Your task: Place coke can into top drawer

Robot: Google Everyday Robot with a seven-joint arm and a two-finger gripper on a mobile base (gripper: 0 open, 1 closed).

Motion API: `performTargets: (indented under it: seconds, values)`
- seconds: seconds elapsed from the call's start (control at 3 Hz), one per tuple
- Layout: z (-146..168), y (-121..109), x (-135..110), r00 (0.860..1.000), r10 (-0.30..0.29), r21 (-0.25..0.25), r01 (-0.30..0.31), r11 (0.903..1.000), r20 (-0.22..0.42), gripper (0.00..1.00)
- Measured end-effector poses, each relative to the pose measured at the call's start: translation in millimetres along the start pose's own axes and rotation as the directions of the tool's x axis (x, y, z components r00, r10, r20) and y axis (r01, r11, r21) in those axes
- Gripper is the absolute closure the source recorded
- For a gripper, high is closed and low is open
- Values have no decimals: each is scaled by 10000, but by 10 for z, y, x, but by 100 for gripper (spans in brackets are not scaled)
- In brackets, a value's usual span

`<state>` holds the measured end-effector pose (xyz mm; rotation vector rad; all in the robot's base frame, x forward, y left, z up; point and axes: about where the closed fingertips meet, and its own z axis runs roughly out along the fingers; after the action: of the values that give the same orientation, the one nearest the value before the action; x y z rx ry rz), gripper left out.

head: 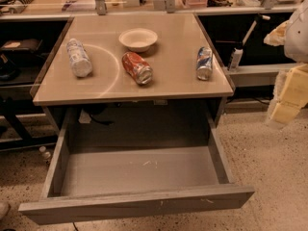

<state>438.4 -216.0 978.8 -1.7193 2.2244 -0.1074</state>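
Observation:
The coke can (137, 67), red with silver ends, lies on its side near the middle of the tan countertop (168, 88). The top drawer (139, 172) is pulled wide open below the counter's front edge, and its grey inside holds nothing. My gripper (288, 97), pale yellow, hangs at the right edge of the view, off the counter's right side and well away from the can. It holds nothing that I can see.
A white bowl (138, 38) sits just behind the coke can. A white and pale-blue bottle (79, 57) lies at the counter's left, and a blue, red and silver can (204, 63) at its right. Dark shelving flanks the counter on both sides.

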Motion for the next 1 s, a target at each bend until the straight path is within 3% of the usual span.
performTargets:
  seconds: [0.33, 0.67, 1.0]
  values:
    - [0, 0, 0, 10000, 2, 0, -2, 10000, -2, 0]
    - [39, -27, -24, 9971, 554, -35, -556, 9984, -516, 0]
    - [231, -68, -303, 9851, 1338, -493, -1398, 9890, -1083, 0]
